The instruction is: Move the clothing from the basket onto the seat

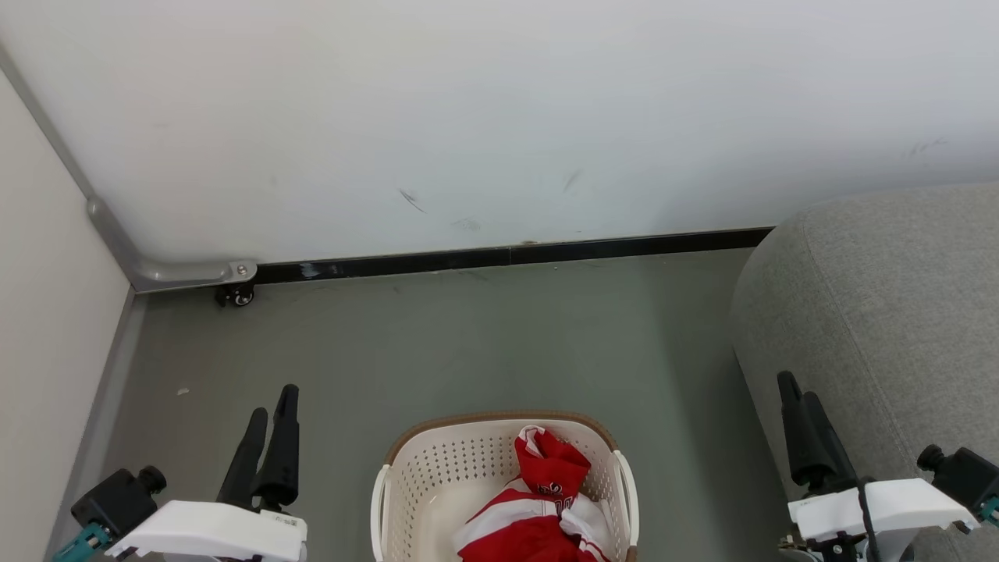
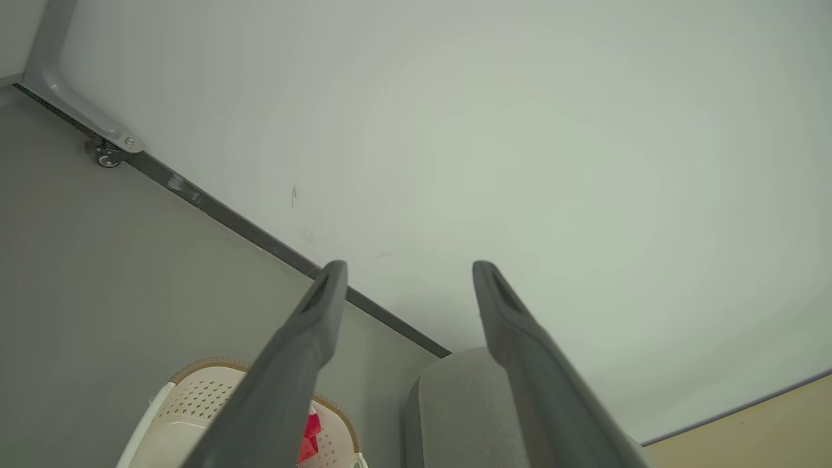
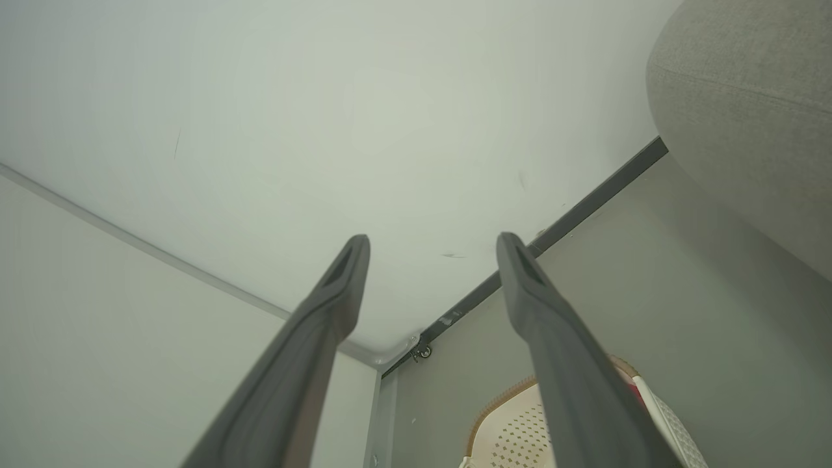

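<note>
While the clothing lies heaped in the basket, both arms are held low and wide apart at the bottom of the head view. The red garments with white stripes are bunched toward the basket's right half. The cream basket is set on the grey floor at bottom centre, between the two arms and touched by neither.

The left gripper is seen at lower left, its two dark fingers pointed upward and tilted slightly right, over bare floor and well apart from the basket. The right gripper is seen at lower right, its fingers pointed upward and leaning left, in front of the side of the seat — a large rounded shape in light grey fabric along the right edge.

In each wrist view the two fingers are spread wide with nothing between them, so both grippers are open and empty. Beyond the fingertips a white wall is seen, edged by a black strip where it meets the floor — the basket shows low in both wrist views.
</note>
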{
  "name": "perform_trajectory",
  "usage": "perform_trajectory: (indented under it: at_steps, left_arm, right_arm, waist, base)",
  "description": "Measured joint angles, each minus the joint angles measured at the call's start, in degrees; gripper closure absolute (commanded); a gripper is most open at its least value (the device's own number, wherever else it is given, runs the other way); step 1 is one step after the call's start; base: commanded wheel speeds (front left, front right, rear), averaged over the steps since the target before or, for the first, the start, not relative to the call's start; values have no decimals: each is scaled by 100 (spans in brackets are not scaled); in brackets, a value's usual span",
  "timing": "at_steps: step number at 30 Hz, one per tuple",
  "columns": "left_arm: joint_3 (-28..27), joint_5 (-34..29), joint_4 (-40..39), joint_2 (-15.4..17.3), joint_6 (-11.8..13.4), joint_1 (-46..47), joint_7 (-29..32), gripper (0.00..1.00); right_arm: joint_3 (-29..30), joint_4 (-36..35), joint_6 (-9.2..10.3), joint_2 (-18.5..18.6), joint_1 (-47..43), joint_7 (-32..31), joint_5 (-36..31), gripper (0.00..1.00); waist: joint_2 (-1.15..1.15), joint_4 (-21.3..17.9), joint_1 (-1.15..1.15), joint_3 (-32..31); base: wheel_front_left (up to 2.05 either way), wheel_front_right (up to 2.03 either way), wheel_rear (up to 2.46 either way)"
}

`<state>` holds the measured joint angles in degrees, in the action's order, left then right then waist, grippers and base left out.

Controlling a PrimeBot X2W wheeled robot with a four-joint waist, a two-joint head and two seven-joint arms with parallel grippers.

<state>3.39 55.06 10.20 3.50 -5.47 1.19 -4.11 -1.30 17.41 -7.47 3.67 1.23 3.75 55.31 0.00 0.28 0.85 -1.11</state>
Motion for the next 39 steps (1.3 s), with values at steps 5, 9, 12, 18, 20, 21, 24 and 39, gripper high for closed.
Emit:
perform_trajectory:
  at_steps: [5, 9, 12, 18, 20, 21, 24, 39]
  left_arm:
    - [159, -668, -67, 37, 98, -1, -103, 0]
    - [278, -1190, -91, 85, 199, -4, -177, 0]
    - [377, -1574, -91, 131, 256, -13, -241, 0]
    - [548, -2324, -81, 182, 432, -100, -355, 0]
    - [584, -2535, -80, 183, 515, -100, -402, 0]
    - [604, -2638, -79, 183, 541, -100, -420, 0]
    - [647, -2942, -69, 183, 650, -100, -489, 0]
    - [795, -4205, 64, 176, 1067, -121, -780, 0]
  right_arm:
    - [-62, 56, 0, -4, -1, 122, -557, 0]
    - [-81, 103, 0, -14, -1, 189, -970, 0]
    - [-89, 132, 0, -26, -1, 257, -1262, 0]
    - [-97, 215, 0, -54, -2, 378, -1842, 0]
    - [-97, 268, 0, -60, -1, 408, -2033, 0]
    - [-99, 288, 0, -64, -1, 430, -2117, 0]
    - [-100, 341, 0, -75, -1, 498, -2391, 0]
    - [-141, 668, -1, -92, 19, 695, -3761, 0]
  waist:
    - [0, 9, -25, 20]
    - [0, 15, -45, 43]
    - [0, 16, -58, 62]
    - [0, 19, -73, 98]
    - [0, 22, -75, 109]
    - [0, 24, -76, 114]
    - [0, 31, -78, 126]
    - [0, 47, -82, 145]
  base:
    - [0, 0, 0]
    - [0, 0, 0]
    - [0, 0, 0]
    - [0, 0, 0]
    - [0, 0, 0]
    - [0, 0, 0]
    - [0, 0, 0]
    - [0, 0, 0]
